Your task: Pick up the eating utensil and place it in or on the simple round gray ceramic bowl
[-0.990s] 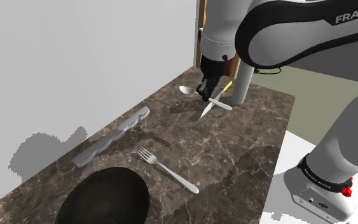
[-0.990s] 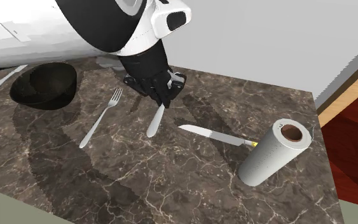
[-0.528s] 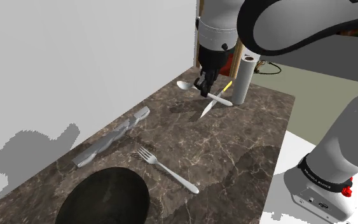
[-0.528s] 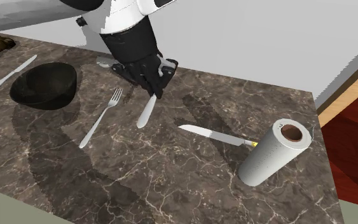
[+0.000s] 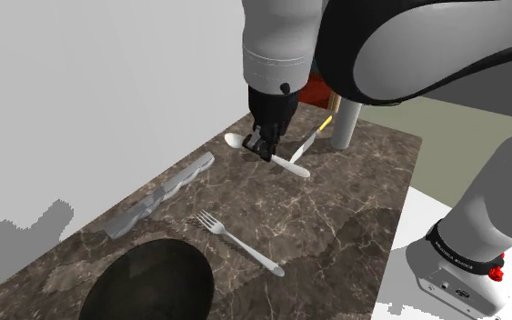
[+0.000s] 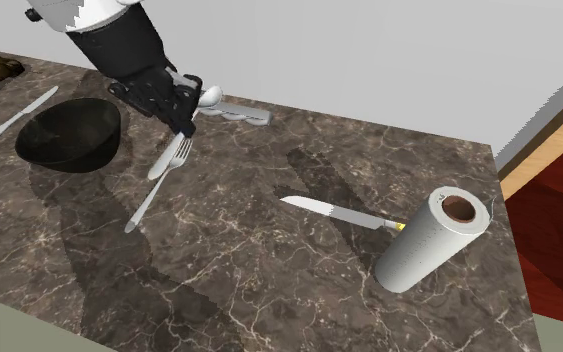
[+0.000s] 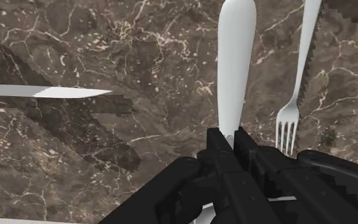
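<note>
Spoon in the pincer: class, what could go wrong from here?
1. The pincer clasps the spoon near its scoop end, so the long handle may pivot or slip.
2. That handle hangs to one side of the fork and might knock it.
3. Dropped on the rim of the dark bowl, it could slide out.

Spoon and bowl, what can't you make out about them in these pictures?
- Wrist view: the spoon's bowl end is hidden behind the gripper.
- Second exterior view: the gripper covers the spoon's middle, where it is clasped.
- Shoulder view: the dark bowl is cut off by the bottom edge.
</note>
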`<state>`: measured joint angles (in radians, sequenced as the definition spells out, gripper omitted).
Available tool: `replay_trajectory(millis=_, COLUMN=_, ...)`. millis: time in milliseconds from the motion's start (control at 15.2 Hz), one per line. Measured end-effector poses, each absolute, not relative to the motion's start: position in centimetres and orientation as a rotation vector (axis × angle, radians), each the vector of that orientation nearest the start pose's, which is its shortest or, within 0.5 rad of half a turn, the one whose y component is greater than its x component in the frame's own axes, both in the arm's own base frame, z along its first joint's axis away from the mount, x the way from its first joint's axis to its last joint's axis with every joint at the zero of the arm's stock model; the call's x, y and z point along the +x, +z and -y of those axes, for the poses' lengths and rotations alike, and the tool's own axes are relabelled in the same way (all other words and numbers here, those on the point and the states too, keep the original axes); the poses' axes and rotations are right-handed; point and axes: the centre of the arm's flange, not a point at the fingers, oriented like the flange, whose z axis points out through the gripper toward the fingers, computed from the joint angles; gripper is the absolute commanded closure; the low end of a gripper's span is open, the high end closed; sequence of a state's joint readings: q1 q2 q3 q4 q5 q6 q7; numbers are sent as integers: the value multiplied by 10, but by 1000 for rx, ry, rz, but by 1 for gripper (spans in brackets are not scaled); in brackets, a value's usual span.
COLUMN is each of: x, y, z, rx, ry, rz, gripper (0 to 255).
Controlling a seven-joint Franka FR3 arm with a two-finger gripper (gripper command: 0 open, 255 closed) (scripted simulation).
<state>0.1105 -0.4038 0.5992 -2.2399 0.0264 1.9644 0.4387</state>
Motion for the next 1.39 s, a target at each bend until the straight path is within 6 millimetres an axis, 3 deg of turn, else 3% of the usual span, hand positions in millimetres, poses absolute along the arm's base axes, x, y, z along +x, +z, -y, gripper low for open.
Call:
replay_trajectory(millis=924, x=286, y=515, z=-499, rx=-3244, ry=-258, rz=385, gripper=255)
replay_trajectory(millis=1386, x=274, y=520, z=-589, rx=-3240, ry=-259, rz=377, gripper=255)
